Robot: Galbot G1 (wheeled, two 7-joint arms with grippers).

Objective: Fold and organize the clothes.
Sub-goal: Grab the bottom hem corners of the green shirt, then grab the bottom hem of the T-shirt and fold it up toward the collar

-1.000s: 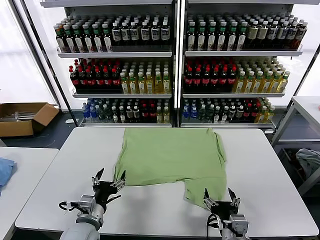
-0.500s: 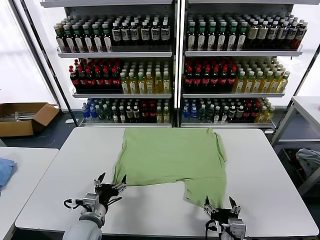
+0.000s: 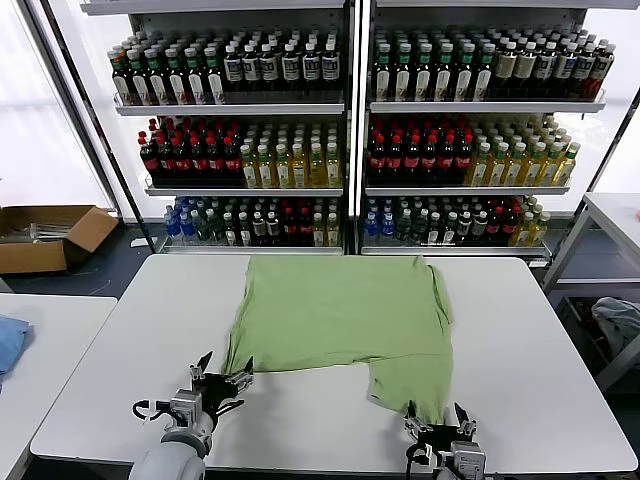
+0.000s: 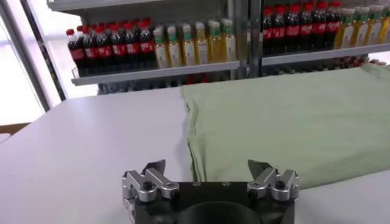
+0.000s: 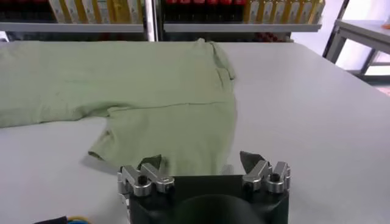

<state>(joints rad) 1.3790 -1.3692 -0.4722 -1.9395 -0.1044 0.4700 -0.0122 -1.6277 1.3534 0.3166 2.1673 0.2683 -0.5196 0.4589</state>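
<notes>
Item: polo shirt (image 3: 340, 315), light green, one only; lies spread on the white counter (image 3: 540, 340), back face up so far as can be told; no collar, placket or print shows in any view.
Position: centre of the counter, far edge near the shelving side; a narrow flap hangs toward the near edge on the robot's right, ending between the jaws of the right gripper; a fold line runs along the left margin.
Handling, judged: soft, thin, light; drapes flat and will sag when lifted; likely to slide a little on the smooth counter; not fragile; a single-point grip would bunch it.
Where to hold, judged: the two near corners of the hem or flap edges, pinched at the fabric's edge, one per arm, so the cloth lifts evenly.
Left gripper (image 3: 222, 374): near edge of the counter, just short of the shirt's near-left corner; jaws spread wide, holding nothing.
Right gripper (image 3: 438, 421): low at the near edge, at the tip of the hanging flap; jaws apart, the flap's end between them, not yet gripped.
Count: shirts one; grippers two; counters in use one.
Surroundings: bottle shelves (image 3: 350, 130) behind; cardboard box (image 3: 45, 235) on the floor at left; side table (image 3: 40, 350) at left.
</notes>
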